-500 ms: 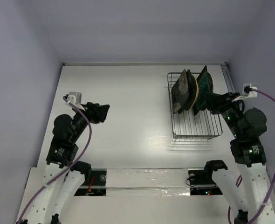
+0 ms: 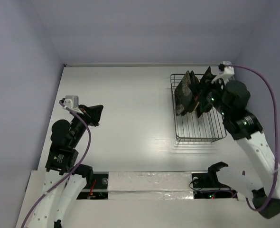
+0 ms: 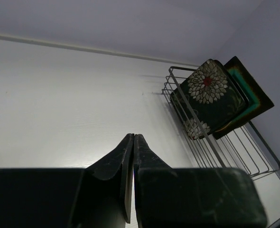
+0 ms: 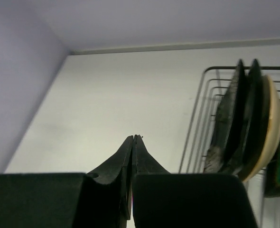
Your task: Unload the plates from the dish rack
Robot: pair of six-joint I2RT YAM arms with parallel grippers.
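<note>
The left hand [image 3: 133, 138] is closed, its two fingers pressed flat together with nothing between them, and it hangs above bare worktop [image 2: 130, 104]. The dish rack [image 3: 217, 153] lies ahead of this hand and off to its right, well apart from it. The plates [image 2: 187, 92] stand on edge at the rack's far end. Nearest this hand is a black square plate with white flowers [image 3: 207, 97], and behind it is a dark square plate with a teal band [image 3: 252, 97]. The right hand [image 4: 134, 138] is likewise closed on nothing (its tips meet in a point). It sits close to the rack, with the plates just to its right, where a cream round plate [image 4: 271, 121] leans against darker ones. Whether this hand touches any plate I cannot tell.
</note>
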